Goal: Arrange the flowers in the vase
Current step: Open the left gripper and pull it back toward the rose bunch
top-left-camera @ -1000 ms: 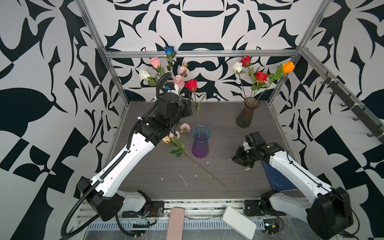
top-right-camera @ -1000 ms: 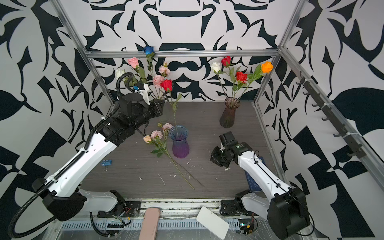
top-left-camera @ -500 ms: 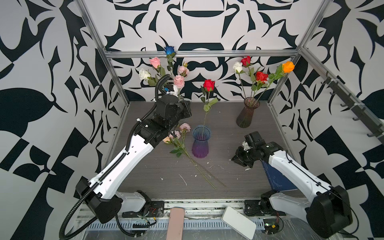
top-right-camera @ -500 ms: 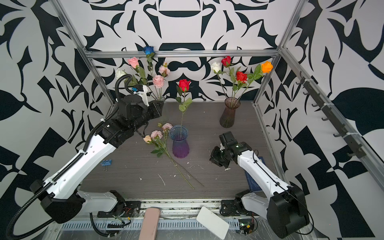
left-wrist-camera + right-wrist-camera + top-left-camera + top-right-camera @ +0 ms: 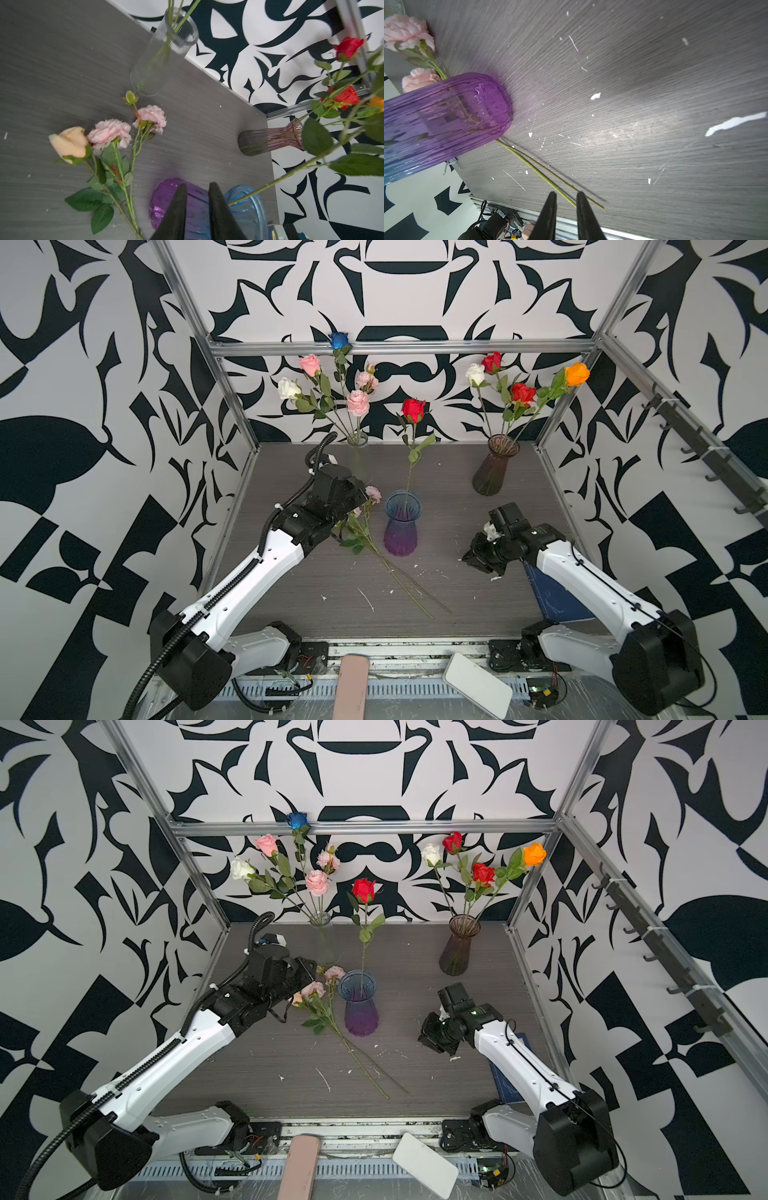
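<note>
Left gripper (image 5: 198,185) hangs with its jaws a narrow gap apart and nothing between them. It is just left of the blue-and-purple vase (image 5: 401,526) and over the heads of the loose flowers (image 5: 110,133). At the back left, a clear glass vase (image 5: 164,52) holds white, pink and blue roses. The loose flowers, a peach rose (image 5: 69,142) and a spray of pink blooms, lie flat on the grey table (image 5: 457,497). Their heads are beside the blue-and-purple vase and their stems run toward the front edge. One red rose (image 5: 413,408) stands nearly upright with its stem down in that vase's mouth. At the back right, a smoky brown vase (image 5: 494,468) holds white, red and orange roses. Right gripper (image 5: 566,193), jaws likewise slightly parted and empty, hovers low over the table, pointing toward the stem ends but apart from them. Under its arm lies a blue board (image 5: 552,597) with faint pale marks, too small to read.
</note>
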### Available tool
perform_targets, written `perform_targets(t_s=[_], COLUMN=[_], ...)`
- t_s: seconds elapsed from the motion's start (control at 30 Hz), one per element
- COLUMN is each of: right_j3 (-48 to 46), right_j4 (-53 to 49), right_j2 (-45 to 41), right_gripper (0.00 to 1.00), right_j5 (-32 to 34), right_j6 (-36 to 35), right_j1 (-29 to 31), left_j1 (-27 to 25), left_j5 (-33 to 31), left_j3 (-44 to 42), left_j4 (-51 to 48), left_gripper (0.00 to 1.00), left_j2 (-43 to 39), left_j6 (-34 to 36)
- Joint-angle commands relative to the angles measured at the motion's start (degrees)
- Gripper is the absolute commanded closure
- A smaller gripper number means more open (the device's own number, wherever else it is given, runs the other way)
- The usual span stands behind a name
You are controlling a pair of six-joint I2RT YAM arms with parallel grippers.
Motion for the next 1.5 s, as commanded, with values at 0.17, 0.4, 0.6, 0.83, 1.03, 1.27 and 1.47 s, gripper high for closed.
perform_targets(t_s=[0.17, 0.4, 0.6, 0.83, 1.03, 1.27, 1.47], right_j3=[-0.50, -0.59, -0.57, -0.79, -0.74, -0.87, -1.07], right_j4=[0.92, 0.79, 0.88, 0.87, 0.70, 0.72, 0.79], right_j2=[-0.38, -0.76, -0.85, -1.04, -1.39, -1.42, -1.31], right_gripper=[0.78, 0.78, 0.78, 0.78, 0.78, 0.78, 0.78], right_j5=[-0.42, -0.34, -0.34, -0.34, -0.34, -0.34, -0.43], right_j6=[0.29, 0.20, 0.20, 0.25, 0.14, 0.07, 0.07], right_j1=[0.27, 0.27, 0.20, 0.27, 0.14, 0.25, 0.24], left_j1=[1.86, 3.68, 4.13, 4.66, 5.02, 5.28, 5.63], left_j5=[4.22, 7.29, 9.14, 10.40, 11.15, 12.68, 12.97], left_j3=[-4.34, -7.43, -6.87, -6.50, -6.34, -5.18, -3.24], left_j4=[0.86, -0.22, -2.24, -4.02, -5.43, -7.31, -8.01], left_gripper=[0.74, 0.73, 0.71, 0.71, 0.71, 0.72, 0.76], left_j2=[0.82, 3.31, 7.88, 12.48, 15.82, 19.93, 23.56], left_j6=[-8.12, -12.87, -13.11, -12.96, -12.25, -10.91, -8.81])
